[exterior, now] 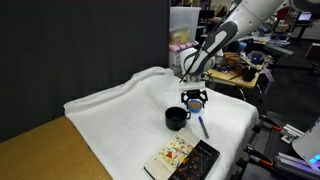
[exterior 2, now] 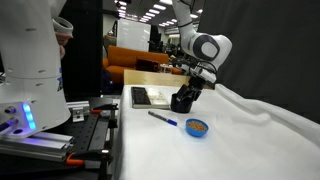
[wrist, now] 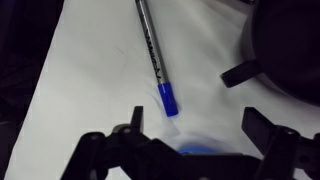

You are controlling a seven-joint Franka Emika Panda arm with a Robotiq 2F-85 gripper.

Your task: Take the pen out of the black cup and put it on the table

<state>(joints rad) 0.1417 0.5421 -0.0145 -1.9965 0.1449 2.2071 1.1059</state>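
The blue pen [wrist: 160, 75] lies flat on the white-clothed table [exterior: 120, 105], its blue cap towards my gripper; it also shows as a thin line in both exterior views [exterior: 202, 126] [exterior 2: 163, 119]. The squat black cup [exterior: 176, 118] stands beside it, and its body and handle fill the upper right of the wrist view [wrist: 285, 45]. My gripper [wrist: 195, 125] hangs open a hand's breadth above the cloth, close to the pen's capped end, with nothing between its fingers [wrist: 133, 122]. In the exterior views it hovers right by the cup [exterior: 193, 98] [exterior 2: 185, 102].
A small round blue-and-orange bowl [exterior 2: 197, 127] lies on the cloth below the gripper, half hidden in the wrist view [wrist: 200, 150]. A colourful black-edged book [exterior: 183, 160] rests near the table's edge. Tan wood [exterior: 40, 145] shows at one side. Lab clutter stands behind.
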